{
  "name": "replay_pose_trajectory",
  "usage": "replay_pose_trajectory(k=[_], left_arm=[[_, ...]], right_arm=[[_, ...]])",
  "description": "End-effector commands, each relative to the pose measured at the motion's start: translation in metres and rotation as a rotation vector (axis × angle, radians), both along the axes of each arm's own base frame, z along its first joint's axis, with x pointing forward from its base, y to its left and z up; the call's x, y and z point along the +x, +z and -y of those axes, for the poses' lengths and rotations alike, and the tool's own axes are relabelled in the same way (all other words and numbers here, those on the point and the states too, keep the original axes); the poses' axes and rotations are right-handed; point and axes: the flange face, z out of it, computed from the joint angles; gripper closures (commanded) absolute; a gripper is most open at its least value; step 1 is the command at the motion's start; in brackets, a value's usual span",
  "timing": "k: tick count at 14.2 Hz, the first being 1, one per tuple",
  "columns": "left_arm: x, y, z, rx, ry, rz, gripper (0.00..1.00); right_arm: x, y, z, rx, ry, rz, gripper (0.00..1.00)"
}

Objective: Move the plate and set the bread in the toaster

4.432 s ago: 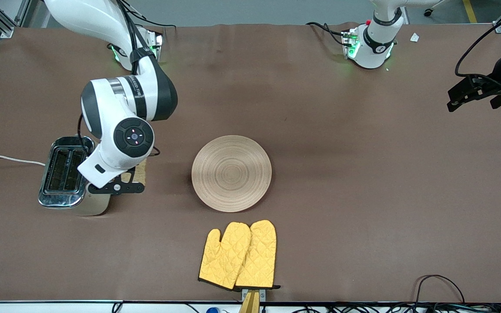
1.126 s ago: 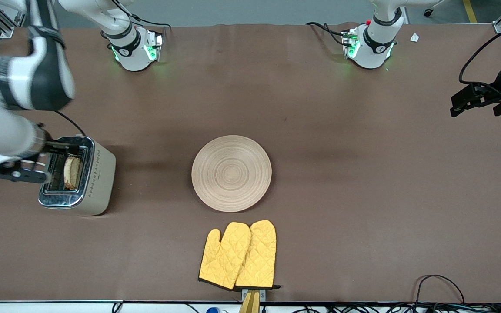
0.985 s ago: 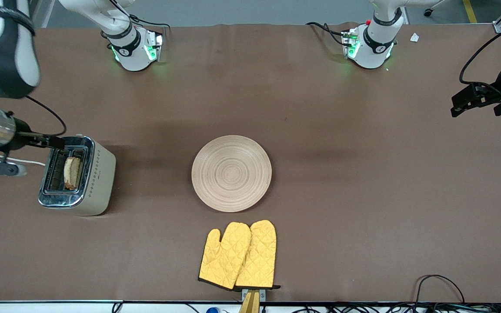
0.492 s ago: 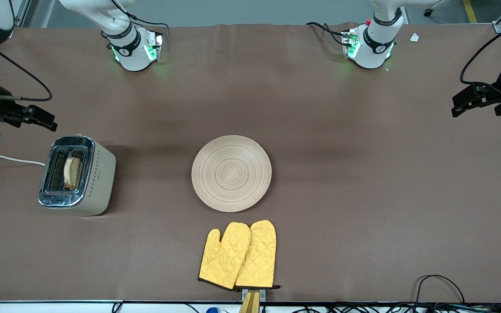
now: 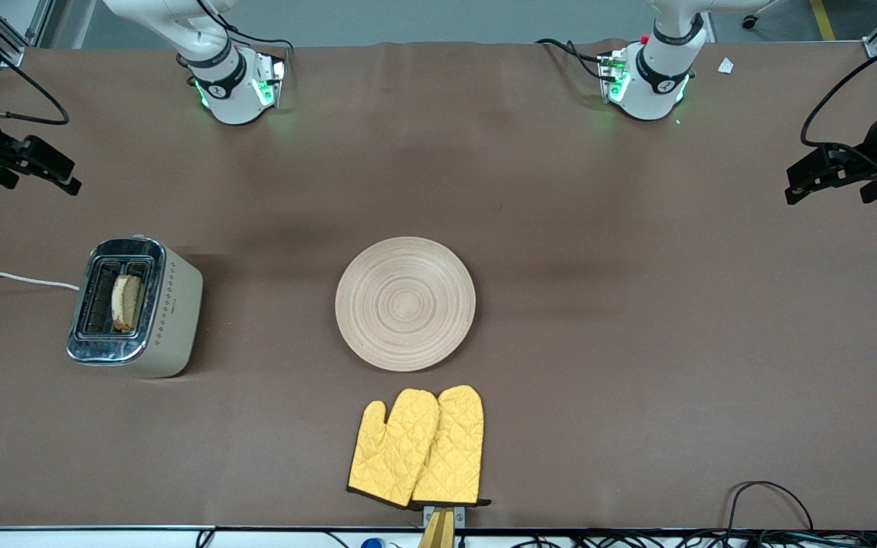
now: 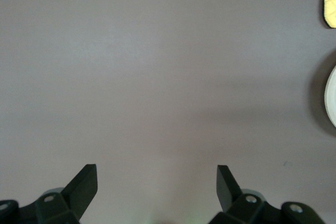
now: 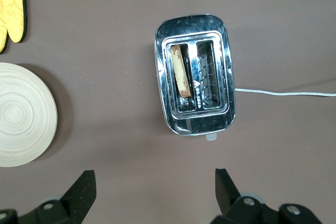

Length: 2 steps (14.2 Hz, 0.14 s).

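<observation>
Front view: the boxy cream toaster with a chrome top (image 5: 134, 307) stands toward the right arm's end of the brown worktop (image 5: 636, 342), its white cord (image 5: 12, 278) trailing off the worktop's edge; the speckled brown bread slice (image 5: 126, 302) stands on edge in the slot nearer the round, ring-grooved beige wooden plate (image 5: 405, 303), which lies bare at mid-worktop. A pair of quilted yellow oven mitts (image 5: 417, 446) lies just beside the plate, nearer the camera. The right claw (image 5: 35, 164) hangs over the worktop's edge at the right arm's end, the left claw (image 5: 819, 171) over the edge at the left arm's end; both arms are still moving. Right wrist view: looks straight down into the toaster (image 7: 194, 88), showing the bread (image 7: 180, 70) filling one slot and bare wire guides in the other, with the plate (image 7: 23, 113) and a mitt (image 7: 11, 6) at the margin; the claw (image 7: 152, 192) is spread wide and holds nothing. Left wrist view: mostly bare worktop (image 6: 157, 66), slivers of plate (image 6: 332, 95) and mitt (image 6: 331, 1); the claw (image 6: 156, 187) likewise spread wide, holding nothing. Cables (image 5: 773, 502) run along the worktop's near edge.
</observation>
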Motion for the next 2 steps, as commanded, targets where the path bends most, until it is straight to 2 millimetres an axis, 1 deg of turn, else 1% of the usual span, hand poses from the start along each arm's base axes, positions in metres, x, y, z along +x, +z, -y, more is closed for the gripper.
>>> replay_pose_trajectory(k=[1,2], left_arm=[[-0.0035,0.0056,0.0094,-0.016,-0.016,0.004,0.0],[-0.0042,0.0063,0.0094,-0.016,-0.016,0.004,0.0]], right_arm=[[0.0009,0.0117,0.0081,0.02,-0.005,0.011,0.0],[0.0048,0.0128,0.0095,0.018,-0.007,0.014,0.0]])
